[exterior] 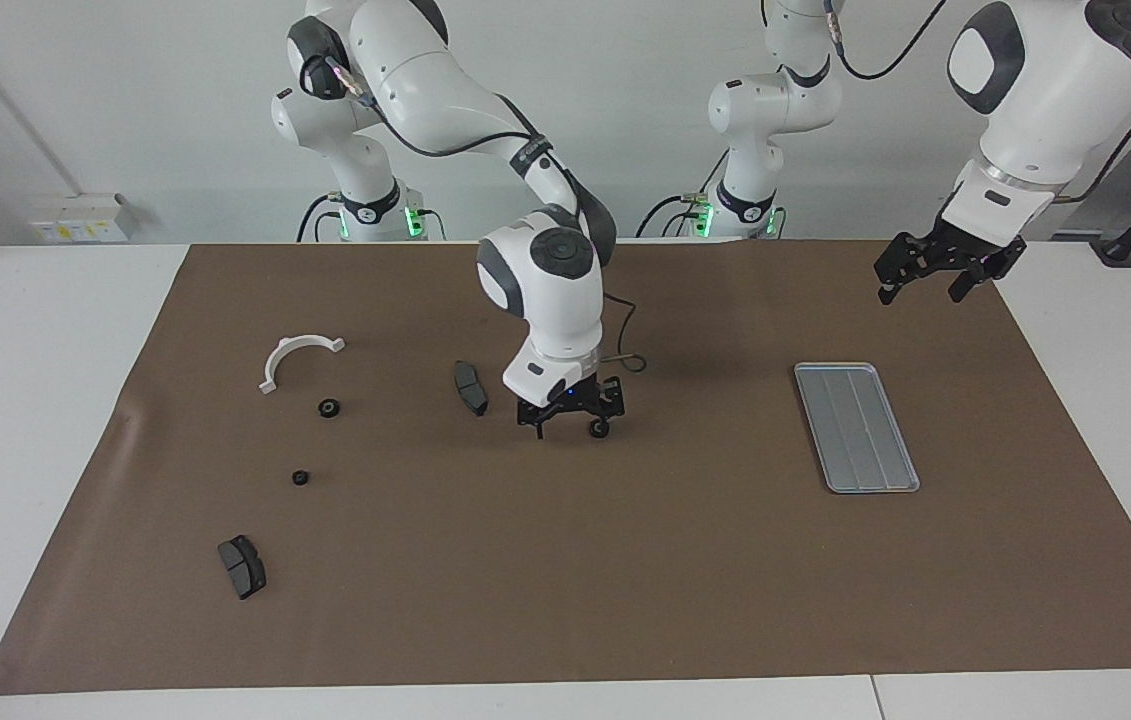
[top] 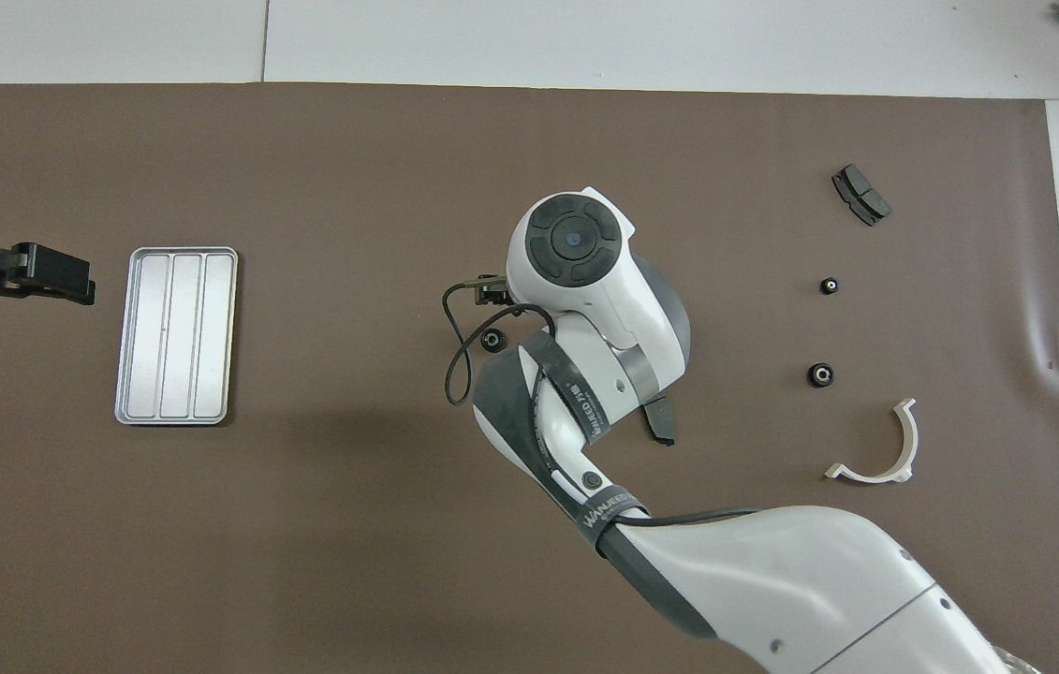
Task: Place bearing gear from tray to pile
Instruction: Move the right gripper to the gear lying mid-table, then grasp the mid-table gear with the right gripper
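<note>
Midway between the tray (exterior: 856,427) and the scattered pile, the right claw (exterior: 570,418) hangs low over a lone small black gear (exterior: 600,429) on the brown mat; from the facing view its fingers stand apart, with the gear by one of them, and I cannot tell whether they touch it. The tray, toward the left arm's end of the table (exterior: 45,400), looks bare of parts, so the gear at hand lies off it, well apart from its rim. The rest of the pile lies toward the right arm's end: one dark brake pad (exterior: 470,387) just beside the right claw, then a white half-ring bracket (exterior: 297,357), two more black gears (exterior: 328,407) (exterior: 300,477), and a second brake pad (exterior: 242,566) farthest from the robots. The left claw (exterior: 933,272) waits in the air, open, over the mat's left end, beside the tray. The step in hand looks like the pick-up of the stray gear. Next the right claw would need to settle squarely around it, close, lift, and carry it toward the bracket and gears.
</note>
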`<state>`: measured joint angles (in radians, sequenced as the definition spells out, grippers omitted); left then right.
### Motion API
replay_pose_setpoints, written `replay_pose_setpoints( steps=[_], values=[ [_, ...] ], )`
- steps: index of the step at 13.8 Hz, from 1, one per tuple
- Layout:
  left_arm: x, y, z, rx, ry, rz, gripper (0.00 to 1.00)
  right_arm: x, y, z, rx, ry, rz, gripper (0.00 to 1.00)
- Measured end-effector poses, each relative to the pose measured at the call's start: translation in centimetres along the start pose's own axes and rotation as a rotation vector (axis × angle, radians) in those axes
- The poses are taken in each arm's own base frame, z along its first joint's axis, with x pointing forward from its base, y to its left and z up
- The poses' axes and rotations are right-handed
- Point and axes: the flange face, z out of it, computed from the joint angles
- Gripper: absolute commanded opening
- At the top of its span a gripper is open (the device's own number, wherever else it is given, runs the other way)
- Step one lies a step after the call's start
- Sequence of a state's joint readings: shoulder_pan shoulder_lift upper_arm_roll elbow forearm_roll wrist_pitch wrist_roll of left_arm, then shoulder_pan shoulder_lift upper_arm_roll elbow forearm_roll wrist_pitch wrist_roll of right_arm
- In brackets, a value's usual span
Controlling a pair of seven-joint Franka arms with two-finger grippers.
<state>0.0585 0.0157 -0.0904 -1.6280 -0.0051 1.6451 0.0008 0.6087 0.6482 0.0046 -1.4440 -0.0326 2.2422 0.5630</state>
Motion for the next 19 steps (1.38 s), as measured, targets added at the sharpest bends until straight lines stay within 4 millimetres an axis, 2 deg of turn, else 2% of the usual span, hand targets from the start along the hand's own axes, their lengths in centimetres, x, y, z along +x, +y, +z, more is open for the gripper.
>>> replay_pose_setpoints(
  steps=[3,7,10,12,14,15,16,17,18,19],
  values=[
    [0.0,0.0,0.0,0.000,0.000,0.000,1.00,-0.9,-0.8,0.5,-0.007,-0.015,-0.016,1.00],
    [0.0,0.0,0.0,0.000,0.000,0.000,1.00,-2.4,-0.5,2.6,-0.031,-0.056,-0.020,0.80],
    [0.0,0.0,0.0,0.000,0.000,0.000,1.00,-3.2,-1.1,2.8,-0.035,-0.064,-0.003,0.69],
    [0.0,0.0,0.0,0.000,0.000,0.000,1.00,-4.1,-1.5,2.9,-0.041,-0.073,-0.001,0.68],
    [0.0,0.0,0.0,0.000,0.000,0.000,1.00,-4.4,-1.5,3.0,-0.042,-0.075,0.000,0.58],
    [0.0,0.0,0.0,0.000,0.000,0.000,1.00,-4.5,-1.4,3.1,-0.043,-0.076,0.000,0.51],
    [0.0,0.0,0.0,0.000,0.000,0.000,1.00,-4.5,-1.4,3.1,-0.043,-0.077,0.000,0.34],
    [0.0,0.0,0.0,0.000,0.000,0.000,1.00,-4.5,-1.2,3.0,-0.044,-0.074,0.001,0.08],
    [0.0,0.0,0.0,0.000,0.000,0.000,1.00,-4.5,-1.2,2.8,-0.043,-0.073,0.001,0.00],
    [0.0,0.0,0.0,0.000,0.000,0.000,1.00,-4.5,-1.3,2.7,-0.042,-0.072,0.005,0.00]
  ],
)
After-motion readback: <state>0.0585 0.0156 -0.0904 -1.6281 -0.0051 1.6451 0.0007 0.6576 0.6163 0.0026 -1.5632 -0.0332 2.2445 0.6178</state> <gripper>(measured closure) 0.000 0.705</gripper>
